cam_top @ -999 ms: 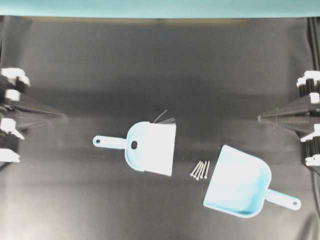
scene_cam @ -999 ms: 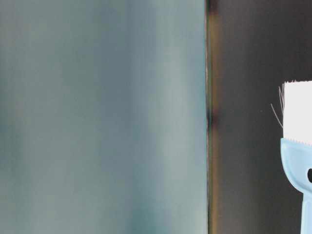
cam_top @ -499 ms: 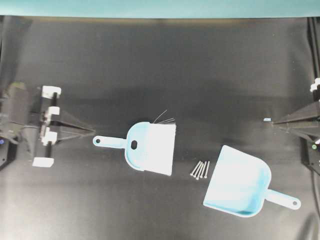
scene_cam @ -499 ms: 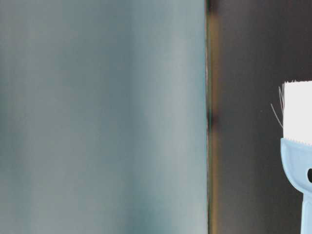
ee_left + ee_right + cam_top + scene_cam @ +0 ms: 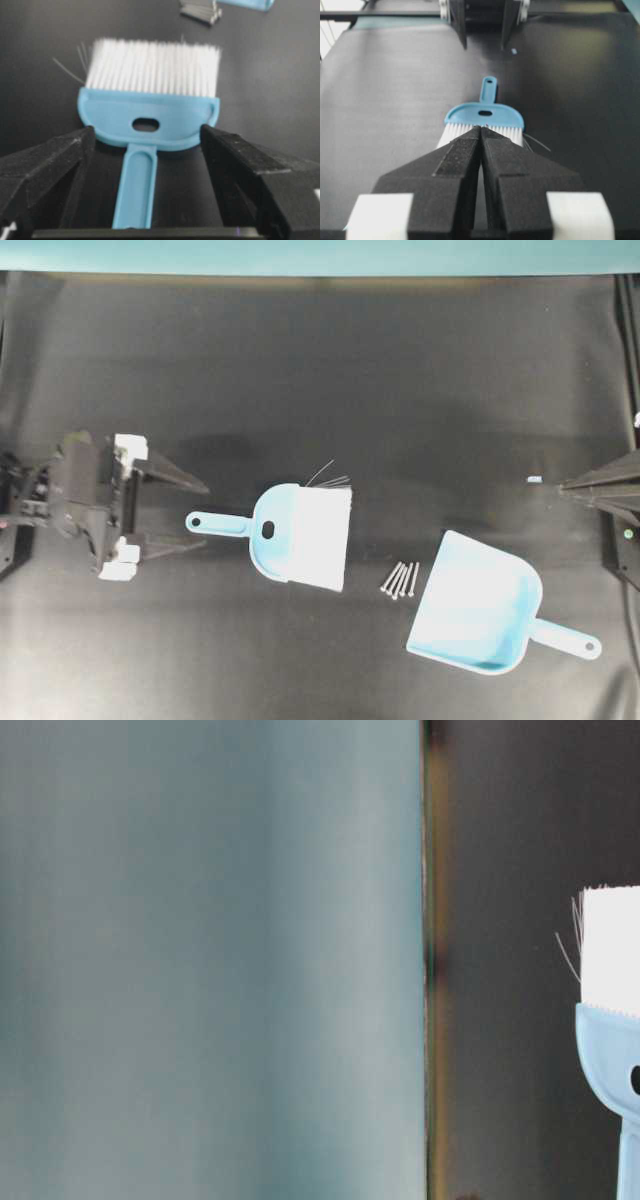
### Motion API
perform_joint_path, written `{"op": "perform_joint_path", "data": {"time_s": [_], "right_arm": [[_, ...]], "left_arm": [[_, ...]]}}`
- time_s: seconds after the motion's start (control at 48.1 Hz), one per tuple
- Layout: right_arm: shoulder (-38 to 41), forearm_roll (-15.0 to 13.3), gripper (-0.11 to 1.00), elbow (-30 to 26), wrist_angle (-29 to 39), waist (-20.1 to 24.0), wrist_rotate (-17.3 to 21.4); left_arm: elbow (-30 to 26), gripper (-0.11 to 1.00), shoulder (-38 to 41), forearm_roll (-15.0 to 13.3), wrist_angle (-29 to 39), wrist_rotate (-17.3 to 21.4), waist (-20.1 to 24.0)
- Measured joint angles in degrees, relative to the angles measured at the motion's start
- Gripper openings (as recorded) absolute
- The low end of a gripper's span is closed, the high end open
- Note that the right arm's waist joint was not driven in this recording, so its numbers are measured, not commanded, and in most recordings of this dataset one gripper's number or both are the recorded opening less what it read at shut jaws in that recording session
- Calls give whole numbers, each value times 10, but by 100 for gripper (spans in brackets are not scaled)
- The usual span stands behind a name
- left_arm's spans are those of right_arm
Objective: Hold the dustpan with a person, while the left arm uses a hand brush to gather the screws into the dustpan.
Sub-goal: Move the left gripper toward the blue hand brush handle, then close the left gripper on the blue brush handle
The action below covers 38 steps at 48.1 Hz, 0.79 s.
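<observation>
Spread wide, the left gripper (image 5: 190,512) sits at the left of the black table (image 5: 400,380), its two black fingers (image 5: 47,162) apart on either side of the hand brush's handle tip without touching it. From there, the right gripper (image 5: 568,483) lies far across at the opposite edge, its pointed fingers (image 5: 455,165) pressed together on nothing. Next in size, the dustpan (image 5: 480,605) rests flat well beyond the brush from the left gripper, mouth turned toward the brush and handle pointing away to the lower right. Nearer the left gripper, the hand brush (image 5: 300,537) lies flat, handle toward the gripper, white bristles facing the dustpan. Smallest, the screws (image 5: 401,579) lie bunched between the bristles and the dustpan's mouth.
</observation>
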Motion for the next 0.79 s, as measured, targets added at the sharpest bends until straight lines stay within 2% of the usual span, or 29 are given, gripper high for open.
{"op": "perform_joint_path", "data": {"time_s": [0.146, 0.312, 0.458, 0.686, 0.791], "right_arm": [[-11, 0, -1, 10, 0, 0, 1], [-20, 0, -1, 14, 1, 0, 1], [-25, -1, -1, 15, 1, 0, 1], [-29, 0, -1, 19, 2, 0, 1], [-30, 0, -1, 24, 2, 0, 1]], "left_arm": [[-11, 84, 98, 0, -60, 0, 4], [-51, 84, 170, 1, -63, 1, 4], [-82, 83, 203, 1, -34, 9, 4], [-106, 82, 206, 1, 41, 10, 4], [-113, 74, 205, 1, 57, 10, 4]]}}
